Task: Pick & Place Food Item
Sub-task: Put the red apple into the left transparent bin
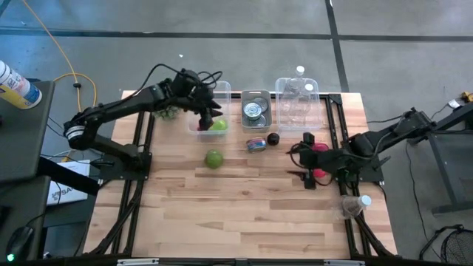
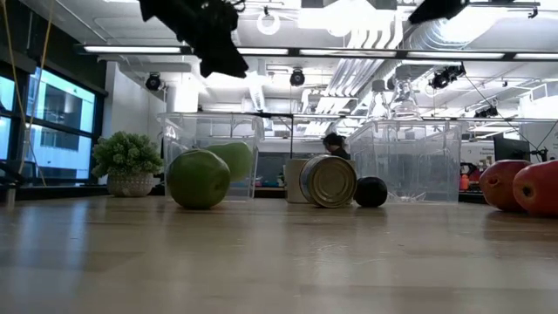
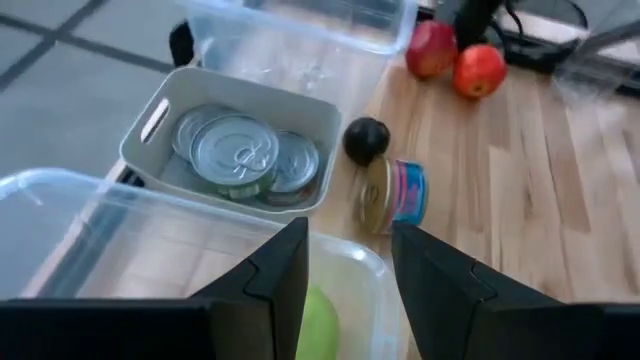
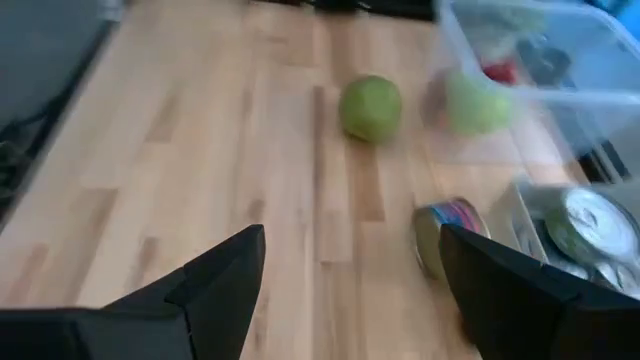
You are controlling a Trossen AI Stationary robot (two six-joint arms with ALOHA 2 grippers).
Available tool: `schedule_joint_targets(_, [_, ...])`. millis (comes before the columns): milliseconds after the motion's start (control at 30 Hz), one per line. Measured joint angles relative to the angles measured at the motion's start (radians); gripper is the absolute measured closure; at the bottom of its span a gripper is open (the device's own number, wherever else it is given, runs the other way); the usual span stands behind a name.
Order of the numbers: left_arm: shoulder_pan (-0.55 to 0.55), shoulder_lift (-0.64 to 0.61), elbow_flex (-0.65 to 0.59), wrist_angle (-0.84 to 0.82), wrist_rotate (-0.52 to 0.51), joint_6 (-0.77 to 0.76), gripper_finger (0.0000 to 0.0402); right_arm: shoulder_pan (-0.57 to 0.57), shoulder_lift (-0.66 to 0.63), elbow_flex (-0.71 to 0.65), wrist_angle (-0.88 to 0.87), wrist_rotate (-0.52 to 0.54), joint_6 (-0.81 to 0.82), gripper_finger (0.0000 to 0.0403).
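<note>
High view places the left gripper [image 1: 209, 118] above the clear bin [image 1: 194, 127] at the far left of the table, directly over a green apple [image 1: 219, 125] lying inside it. Left wrist view shows its two fingers [image 3: 278, 275] parted, with nothing between them; the apple in the bin [image 3: 318, 322] sits below the gap, not touched. A second green apple [image 1: 213, 159] rests on the bare wooden table [image 1: 244, 214], just near of the bin. The right gripper [image 1: 308, 159] is raised at the right side, beside two red apples [image 1: 320, 148]; right wrist view shows its fingers [image 4: 210, 275] spread wide and empty. A grey tray [image 1: 256, 100] of cans, a loose can on its side [image 1: 256, 144] and a small dark round item [image 1: 273, 138] occupy the middle far area.
</note>
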Motion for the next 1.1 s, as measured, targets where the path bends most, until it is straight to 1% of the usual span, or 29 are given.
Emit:
schedule_joint_targets(33, [0.005, 0.007, 0.000, -0.001, 0.004, -0.004, 0.0264, -0.007, 0.005, -0.002, 0.013, 0.035, 0.008, 0.0114])
schedule_joint_targets(100, [0.016, 0.015, 0.000, -0.020, 0.005, 0.047, 0.0264, -0.017, 0.015, -0.003, 0.136, 0.109, -0.026, 0.0115])
schedule_joint_targets(133, [0.021, 0.015, 0.000, -0.026, 0.004, 0.085, 0.0264, -0.020, 0.016, 0.000, 0.193, 0.129, -0.075, 0.0117])
schedule_joint_targets(200, [0.027, 0.009, 0.000, -0.018, -0.003, 0.116, 0.0264, -0.022, 0.001, 0.007, 0.266, 0.129, -0.158, 0.0123])
schedule_joint_targets(300, [0.038, -0.017, 0.000, 0.000, -0.010, 0.055, 0.0264, -0.021, -0.042, 0.090, 0.293, 0.129, -0.200, 0.0136])
schedule_joint_targets(400, [0.038, -0.049, 0.000, 0.055, -0.012, -0.032, 0.0264, -0.022, -0.095, 0.179, 0.301, 0.158, -0.159, 0.0151])
schedule_joint_targets(467, [0.038, -0.071, 0.000, 0.083, 0.017, -0.098, 0.0264, -0.022, -0.119, 0.210, 0.299, 0.175, -0.143, 0.0162])
schedule_joint_targets(567, [0.037, -0.100, 0.000, 0.125, 0.082, -0.182, 0.0264, -0.021, -0.145, 0.221, 0.292, 0.149, -0.142, 0.0179])
schedule_joint_targets(633, [0.027, -0.123, 0.000, 0.158, 0.099, -0.249, 0.0264, -0.021, -0.147, 0.222, 0.288, 0.098, -0.142, 0.0192])
schedule_joint_targets(700, [0.006, -0.146, 0.000, 0.204, 0.097, -0.285, 0.0264, -0.016, -0.146, 0.222, 0.278, 0.065, -0.153, 0.0207])
schedule_joint_targets(767, [-0.022, -0.162, 0.000, 0.248, 0.081, -0.309, 0.0264, -0.011, -0.137, 0.222, 0.283, 0.066, -0.164, 0.0221])
schedule_joint_targets(867, [-0.065, -0.170, 0.001, 0.309, 0.072, -0.293, 0.0264, -0.001, -0.118, 0.223, 0.284, 0.082, -0.183, 0.0242])
schedule_joint_targets(933, [-0.085, -0.181, 0.001, 0.329, 0.070, -0.293, 0.0264, 0.000, -0.114, 0.222, 0.278, 0.074, -0.181, 0.0254])
schedule_joint_targets(1033, [-0.103, -0.193, 0.002, 0.336, 0.070, -0.258, 0.0264, 0.001, -0.110, 0.222, 0.283, 0.052, -0.109, 0.0271])
schedule_joint_targets(1100, [-0.104, -0.194, 0.002, 0.330, 0.069, -0.227, 0.0264, -0.013, -0.110, 0.222, 0.288, 0.073, -0.087, 0.0281])
